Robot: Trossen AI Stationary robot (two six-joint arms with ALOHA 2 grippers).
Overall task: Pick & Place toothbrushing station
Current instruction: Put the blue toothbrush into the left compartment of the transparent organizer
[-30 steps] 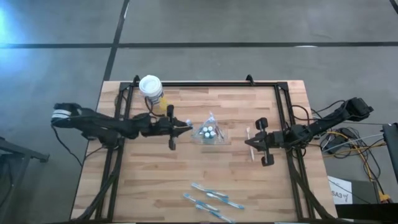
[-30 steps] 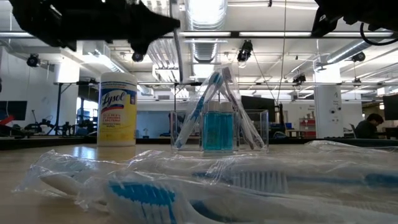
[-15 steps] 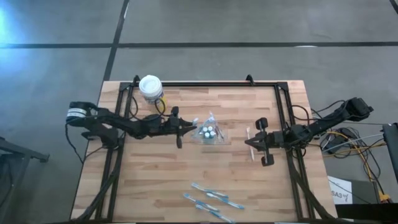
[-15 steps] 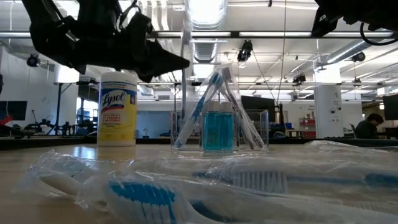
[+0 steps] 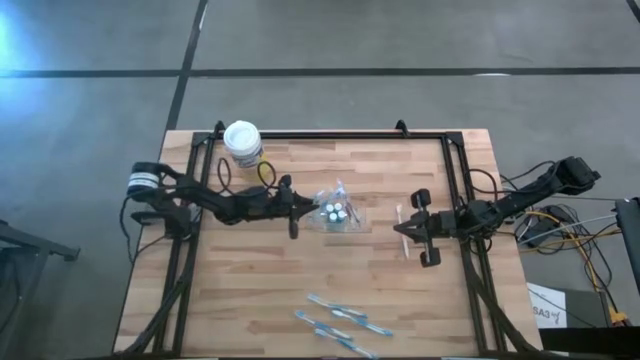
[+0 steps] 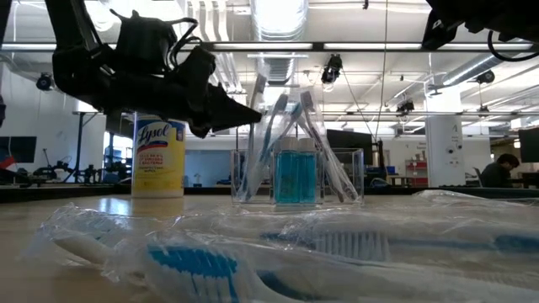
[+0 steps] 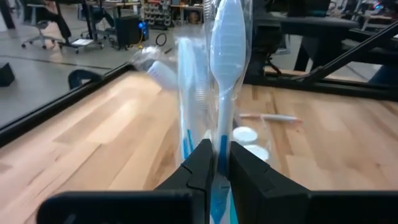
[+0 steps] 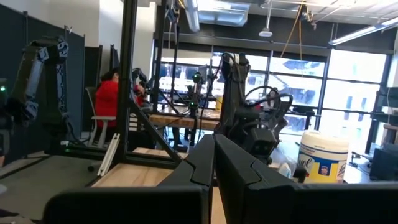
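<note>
The left gripper (image 7: 217,163) is closed down to a narrow slit on a wrapped toothbrush (image 7: 225,74), its two dark fingers (image 7: 200,163) pinching the blue-and-white handle low down while the white head stands upright above them inside its clear wrapper. Seen from above, this gripper (image 5: 297,207) sits at the middle of the wooden table (image 5: 250,290), just beside the clear holder (image 5: 338,211), which carries white round-topped tubes (image 5: 341,210) and several toothbrushes leaning together. From table height, the left gripper (image 6: 240,114) hangs at the left edge of the holder (image 6: 296,177), with the held toothbrush (image 6: 255,101) rising nearly vertical next to the leaning brushes and a blue block inside the clear box. A yellow Lysol canister (image 6: 158,147) with a white lid (image 5: 241,137) stands behind and to the left, near the table's far edge. Four more wrapped toothbrushes (image 5: 340,322) lie flat together near the table's front edge, well apart from the holder. The right gripper (image 5: 413,228) waits over the right part of the table with its fingers (image 8: 205,160) pressed fully together, holding nothing; a thin pale stick (image 5: 400,232) lies on the table just beside it.
</note>
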